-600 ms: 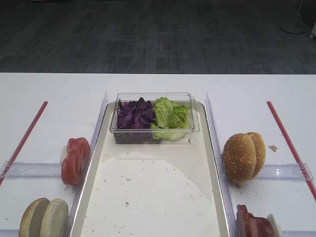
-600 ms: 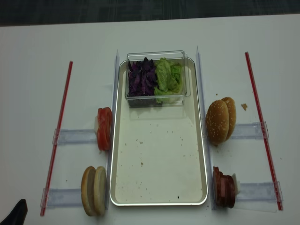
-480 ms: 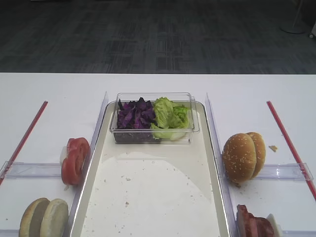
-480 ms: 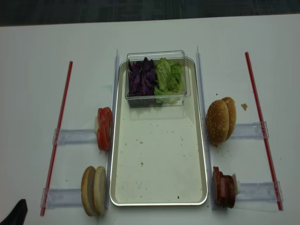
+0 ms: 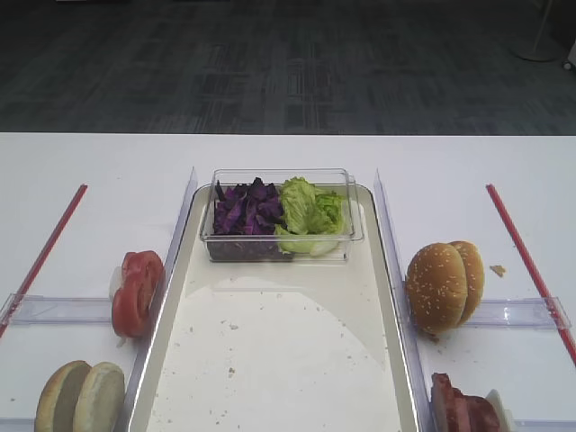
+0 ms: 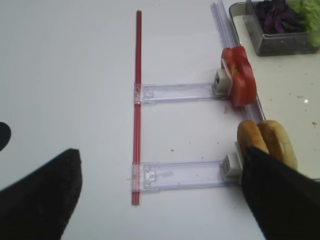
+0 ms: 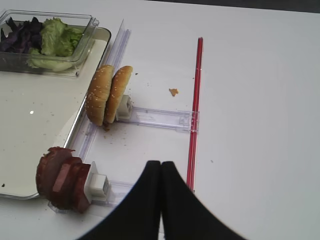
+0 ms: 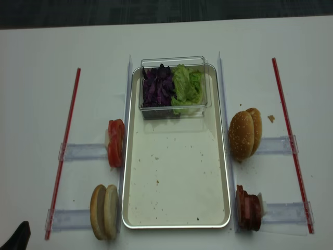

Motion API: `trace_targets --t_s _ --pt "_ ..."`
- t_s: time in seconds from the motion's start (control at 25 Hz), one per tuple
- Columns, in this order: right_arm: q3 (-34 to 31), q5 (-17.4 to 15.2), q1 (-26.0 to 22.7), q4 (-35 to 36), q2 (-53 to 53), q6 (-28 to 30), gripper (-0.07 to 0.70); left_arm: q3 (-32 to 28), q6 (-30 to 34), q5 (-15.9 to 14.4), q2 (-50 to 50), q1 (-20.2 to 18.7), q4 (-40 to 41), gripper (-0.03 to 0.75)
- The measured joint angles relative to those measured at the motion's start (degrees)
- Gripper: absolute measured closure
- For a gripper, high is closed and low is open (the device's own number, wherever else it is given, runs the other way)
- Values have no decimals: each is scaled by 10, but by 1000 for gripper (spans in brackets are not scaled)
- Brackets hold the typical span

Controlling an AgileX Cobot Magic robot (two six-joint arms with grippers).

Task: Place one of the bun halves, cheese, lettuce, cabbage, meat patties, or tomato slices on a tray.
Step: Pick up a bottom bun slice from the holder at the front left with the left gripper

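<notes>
From left to right: the left gripper [image 6: 150, 192] stands well back of the table's left side with its jaws spread wide and nothing between them, so a descent misjudged from this far out could clip the clear holder rail [image 6: 182, 175] or the red strip [image 8: 63, 151] rather than food. Nearest it, the bun halves [image 8: 104, 211] stand on edge just outside the tray [image 8: 177, 221]; a pinch across both halves would likely lift two, or tip the pair. The tomato slices [image 8: 115, 142] beside them are thin and probably slippery. On the tray, the clear tub [image 8: 174, 107] holds cabbage [image 8: 157, 86] and lettuce [image 8: 187, 86], loose clumps apt to shed. The sesame buns [image 8: 245, 133] and meat patties [image 8: 248, 208] lie to the right, where the right gripper [image 7: 161, 172] hangs with its fingers partly open, holding nothing.
</notes>
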State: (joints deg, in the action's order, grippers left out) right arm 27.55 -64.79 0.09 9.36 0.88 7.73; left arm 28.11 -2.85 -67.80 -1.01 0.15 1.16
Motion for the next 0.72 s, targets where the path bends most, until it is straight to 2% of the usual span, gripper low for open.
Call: trace_targets --t_s 0.6,0.72 --pt "0 0 0 0 0 -1 267 0 0 0 0 0 0 118" --pt "0 0 0 0 0 -1 267 0 -3 -8 0 0 5 118"
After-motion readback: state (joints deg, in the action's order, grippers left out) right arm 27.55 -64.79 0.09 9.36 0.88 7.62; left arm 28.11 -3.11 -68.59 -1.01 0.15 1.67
